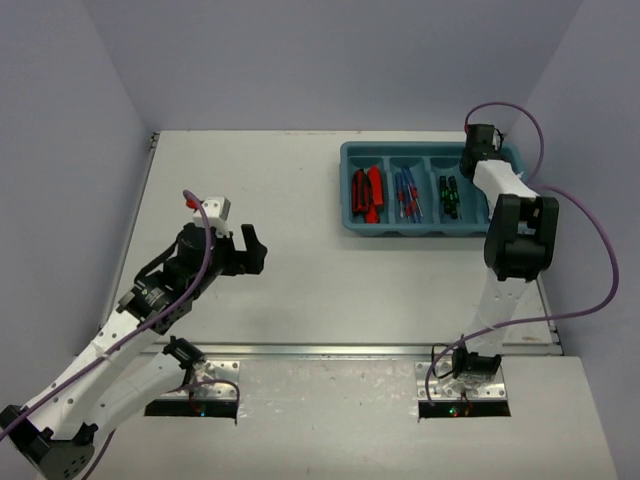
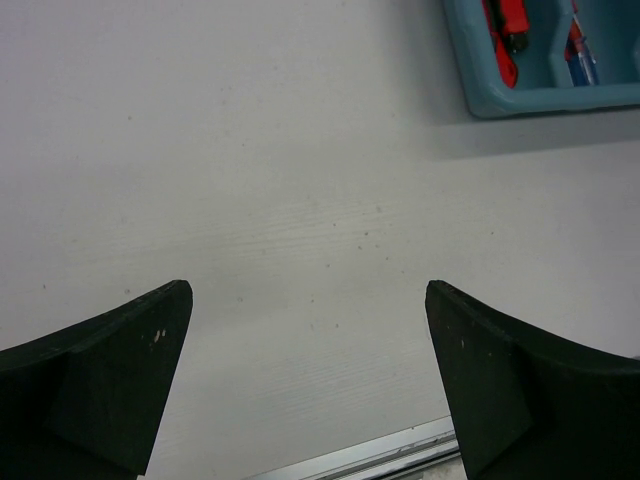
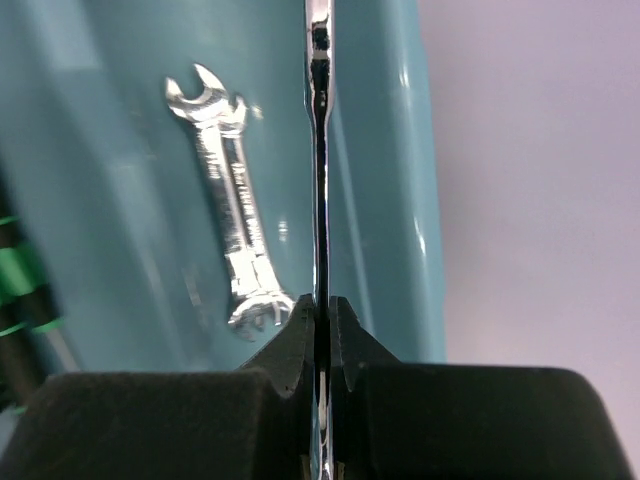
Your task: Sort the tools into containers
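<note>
The teal-blue tray [image 1: 350,195] stands at the table's far right. Its compartments hold red-and-black tools [image 1: 367,193], blue-handled screwdrivers [image 1: 405,195] and black screwdrivers with green marks [image 1: 450,196]. My right gripper [image 3: 320,305] is over the rightmost compartment, shut on a thin silver wrench [image 3: 319,150] held edge-on. Another silver wrench [image 3: 232,235] lies flat on that compartment's floor [image 3: 120,200]. In the top view the right wrist [image 1: 480,150] hides that compartment. My left gripper [image 2: 310,300] is open and empty above bare table; it also shows in the top view [image 1: 250,250].
The tray's corner [image 2: 480,100] shows at the upper right of the left wrist view. A metal rail [image 1: 330,350] runs along the table's near edge. Purple cables [image 1: 590,240] loop beside the right arm. Grey walls enclose the table.
</note>
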